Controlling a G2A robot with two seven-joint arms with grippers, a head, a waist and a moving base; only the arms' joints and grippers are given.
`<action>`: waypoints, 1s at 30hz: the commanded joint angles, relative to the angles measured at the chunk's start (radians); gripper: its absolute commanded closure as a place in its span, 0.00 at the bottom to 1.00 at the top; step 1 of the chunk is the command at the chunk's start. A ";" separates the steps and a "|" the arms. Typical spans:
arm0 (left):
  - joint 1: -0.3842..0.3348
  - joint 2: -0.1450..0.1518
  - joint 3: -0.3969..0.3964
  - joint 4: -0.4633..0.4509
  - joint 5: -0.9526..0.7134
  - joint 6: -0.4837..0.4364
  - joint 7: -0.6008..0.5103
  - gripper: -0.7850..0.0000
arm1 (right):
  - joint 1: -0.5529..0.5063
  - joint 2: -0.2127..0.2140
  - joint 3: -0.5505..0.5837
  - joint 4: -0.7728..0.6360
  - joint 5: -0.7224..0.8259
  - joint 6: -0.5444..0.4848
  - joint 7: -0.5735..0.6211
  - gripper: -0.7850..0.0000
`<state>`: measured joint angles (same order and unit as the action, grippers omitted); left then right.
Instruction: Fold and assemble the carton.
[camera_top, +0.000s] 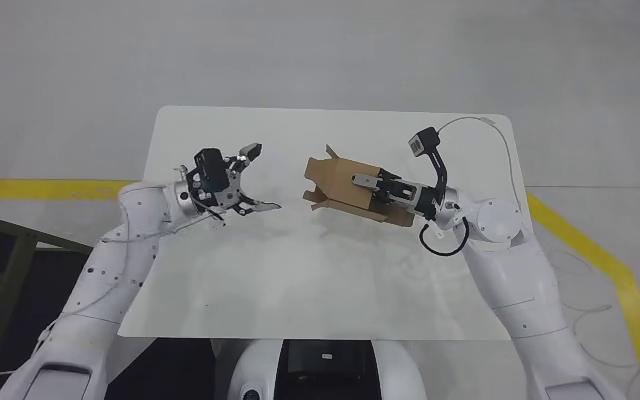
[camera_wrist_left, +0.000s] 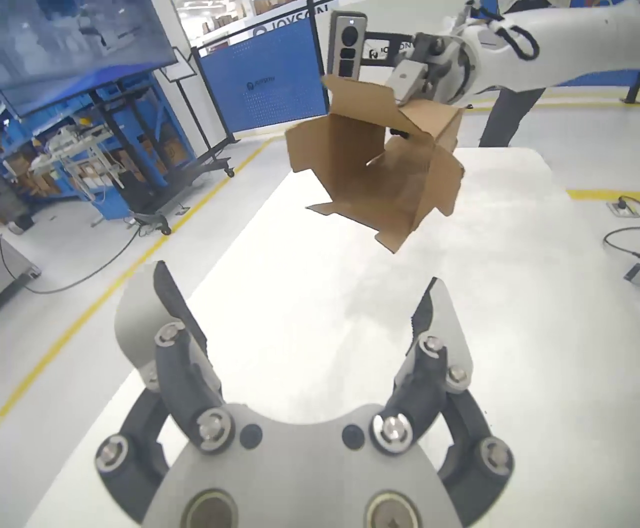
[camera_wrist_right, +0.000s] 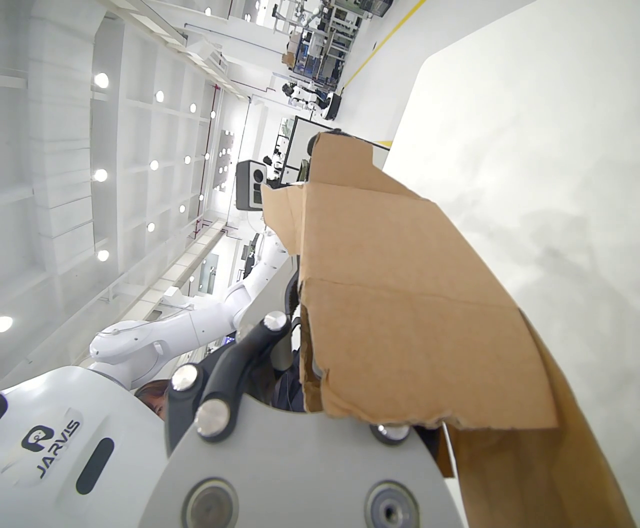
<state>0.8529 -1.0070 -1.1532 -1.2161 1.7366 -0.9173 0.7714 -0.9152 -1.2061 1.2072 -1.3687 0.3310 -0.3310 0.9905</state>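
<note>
Cardboard carton (camera_top: 335, 195) is opened into a tube over the table's (camera_top: 330, 290) far half, flaps unfolded. My right claw (camera_top: 368, 182) pinches its wall; my left claw (camera_top: 262, 180) is spread wide, empty.

White rectangular table (camera_top: 330, 290) with rounded corners

Plain brown carton (camera_top: 335, 187), white table (camera_top: 300, 285), yellow floor stripe (camera_top: 60, 188)

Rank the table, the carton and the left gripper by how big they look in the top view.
1. table
2. carton
3. left gripper, open, only slightly smaller than the carton
</note>
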 joint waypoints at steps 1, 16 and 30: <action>-0.009 0.005 0.017 0.014 0.082 0.021 0.105 0.00 | 0.000 0.000 0.000 0.000 0.000 0.000 0.000 1.00; -0.058 0.025 0.128 0.075 0.112 0.124 0.255 0.00 | 0.000 0.000 0.000 0.000 0.000 0.000 0.000 1.00; -0.026 0.031 0.169 0.016 0.150 0.042 0.142 0.00 | -0.008 0.002 0.001 -0.011 0.031 0.030 0.011 1.00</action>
<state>0.8272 -0.9769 -0.9913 -1.1996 1.8798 -0.8634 0.9129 -0.9253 -1.2047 1.2078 -1.3820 0.3492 -0.3044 0.9872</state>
